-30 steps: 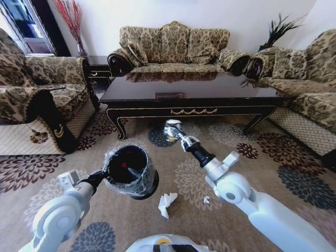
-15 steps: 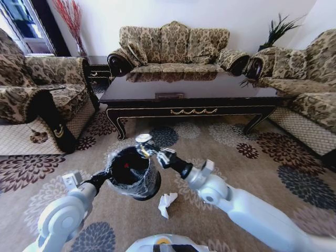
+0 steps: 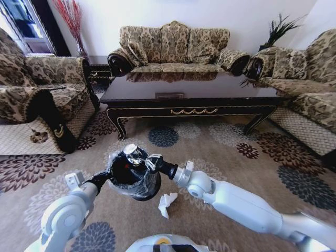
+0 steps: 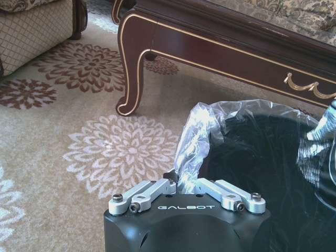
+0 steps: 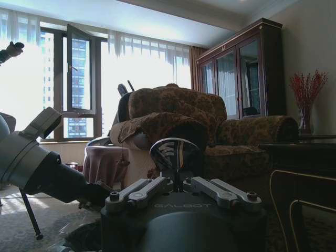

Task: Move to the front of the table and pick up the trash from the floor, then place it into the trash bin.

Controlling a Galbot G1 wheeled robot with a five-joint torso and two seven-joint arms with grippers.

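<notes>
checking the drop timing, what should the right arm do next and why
Probably open the jaws: the right gripper holds a shiny piece of trash directly over the trash bin, which the left gripper grips at the rim, so release should land it inside.

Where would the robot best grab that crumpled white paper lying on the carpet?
Probably across the paper's raised, bunched upper part, coming straight down from above. It lies low on the open carpet just in front of the trash bin, with nothing on top of it, so the fingers could straddle the crumple and pinch its narrow width.
</notes>
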